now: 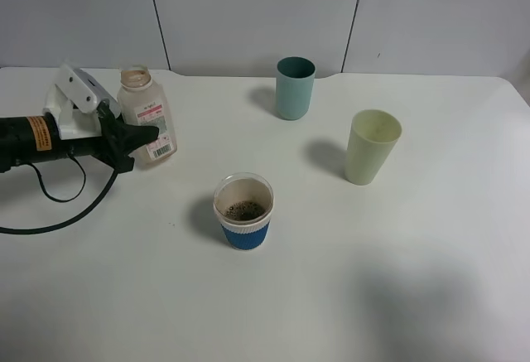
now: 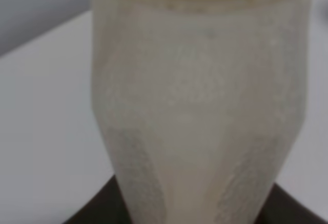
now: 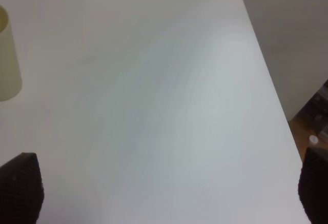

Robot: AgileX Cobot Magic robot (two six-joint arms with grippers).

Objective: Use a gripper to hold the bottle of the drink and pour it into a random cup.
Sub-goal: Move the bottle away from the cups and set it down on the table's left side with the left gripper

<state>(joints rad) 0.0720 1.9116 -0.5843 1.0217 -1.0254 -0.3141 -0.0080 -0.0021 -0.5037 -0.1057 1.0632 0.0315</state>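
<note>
The bottle (image 1: 142,101) is upright at the back left of the table, clear and capless, with no dark liquid showing inside. My left gripper (image 1: 141,137) reaches in from the left and is shut on the bottle's lower body. In the left wrist view the bottle (image 2: 200,106) fills the frame, with dark jaws at either side of its base. The cup (image 1: 245,235), with its blue sleeve, stands near the table's middle, apart from the bottle. A little dark drink (image 1: 244,210) lies in its bottom. My right gripper (image 3: 169,193) is open over bare table and is outside the exterior view.
A teal tumbler (image 1: 295,89) stands at the back centre. To its right front is a pale green tumbler (image 1: 371,147), also at the edge of the right wrist view (image 3: 7,55). The gripper's black cable (image 1: 58,213) loops across the table's left side.
</note>
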